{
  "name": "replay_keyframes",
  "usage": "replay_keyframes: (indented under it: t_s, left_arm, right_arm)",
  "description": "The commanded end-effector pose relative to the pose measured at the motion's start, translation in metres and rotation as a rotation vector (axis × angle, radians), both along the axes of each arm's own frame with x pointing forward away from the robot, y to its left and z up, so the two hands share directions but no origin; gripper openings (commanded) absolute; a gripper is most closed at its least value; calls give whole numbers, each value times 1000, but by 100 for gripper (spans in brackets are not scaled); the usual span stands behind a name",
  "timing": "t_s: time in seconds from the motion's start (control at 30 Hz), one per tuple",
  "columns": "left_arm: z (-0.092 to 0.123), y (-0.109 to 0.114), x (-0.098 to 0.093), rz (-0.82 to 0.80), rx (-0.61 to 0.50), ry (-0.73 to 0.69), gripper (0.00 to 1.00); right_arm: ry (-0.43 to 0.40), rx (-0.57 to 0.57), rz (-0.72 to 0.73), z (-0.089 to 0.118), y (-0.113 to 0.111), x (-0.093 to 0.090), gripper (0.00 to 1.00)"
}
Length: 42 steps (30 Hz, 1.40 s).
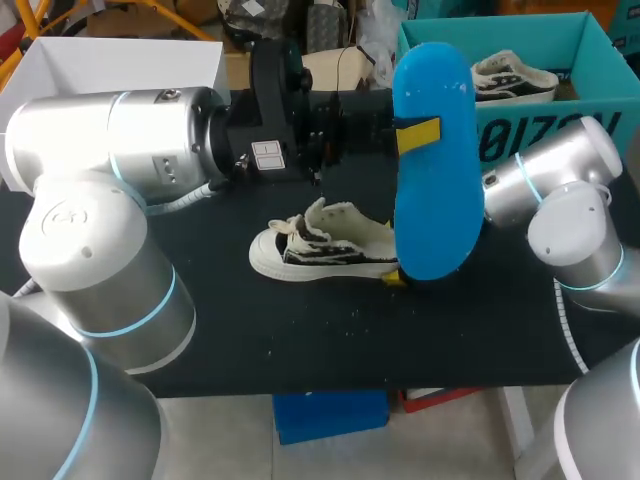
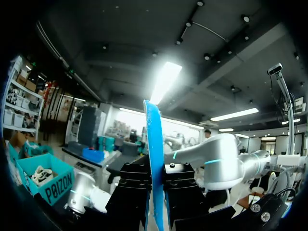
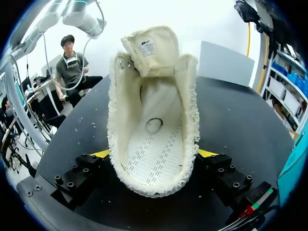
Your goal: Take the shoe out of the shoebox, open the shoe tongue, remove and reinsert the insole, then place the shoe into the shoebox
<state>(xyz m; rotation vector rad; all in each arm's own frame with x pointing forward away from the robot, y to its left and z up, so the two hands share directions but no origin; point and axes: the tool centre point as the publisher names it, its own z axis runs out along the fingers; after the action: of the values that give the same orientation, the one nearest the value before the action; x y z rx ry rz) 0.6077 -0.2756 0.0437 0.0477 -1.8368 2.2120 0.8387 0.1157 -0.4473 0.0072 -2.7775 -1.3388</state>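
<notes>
Left tool (image 2: 155, 185) is clamped on the blue insole (image 2: 153, 139), with a black finger pressed against each flat face. The insole stands upright on edge, and in the head view it covers the heel end of the shoe (image 3: 154, 115). Right tool (image 3: 154, 154) is closed on that shoe, its yellow tips touching the two sides near the heel. The shoe, a cream and black canvas sneaker with a white sole, sits upright near the middle of the black worktop (image 1: 300, 340), with its toe toward the left arm's side. Its tongue (image 3: 150, 47) stands up at the front, and the opening shows a bare perforated footbed. The teal shoebox (image 1: 590, 45) stands at the far right corner, well apart from the held shoe, with a second sneaker (image 1: 515, 78) lying inside it.
</notes>
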Motion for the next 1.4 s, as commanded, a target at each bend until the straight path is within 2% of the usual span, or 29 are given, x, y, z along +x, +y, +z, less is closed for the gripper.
replay_keyframes:
  t_s: [0.03, 0.27, 0.4, 0.53, 0.73, 0.83, 0.87, 1.0, 1.17, 1.4]
  left_arm:
    - [-1, -1, -1, 3, 1, 0, 0]
    - [-1, -1, -1, 3, 1, 0, 0]
    - [-1, -1, -1, 3, 1, 0, 0]
    - [-1, -1, -1, 3, 1, 0, 0]
    - [-1, -1, -1, 3, 1, 0, 0]
    - [-1, -1, -1, 3, 1, 0, 0]
    - [-1, -1, -1, 3, 1, 0, 0]
    - [-1, -1, -1, 3, 1, 0, 0]
    - [-1, -1, -1, 3, 1, 0, 0]
    - [-1, -1, -1, 3, 1, 0, 0]
  right_arm:
    - [2, 20, -6, -6, 0, 0, 100]
    - [1, 24, -6, -1, -3, 5, 100]
    - [23, -30, -18, 8, -15, 8, 100]
    - [29, -108, -35, 21, -30, 12, 100]
    - [25, -322, -31, 39, -39, 18, 100]
    - [22, -436, -19, 47, -36, 21, 95]
    - [22, -487, -13, 49, -35, 22, 87]
    - [-3, -620, -5, 59, -26, 26, 81]
    - [-35, -747, 17, 66, -11, 30, 84]
    - [-59, -860, 52, 71, 13, 35, 75]
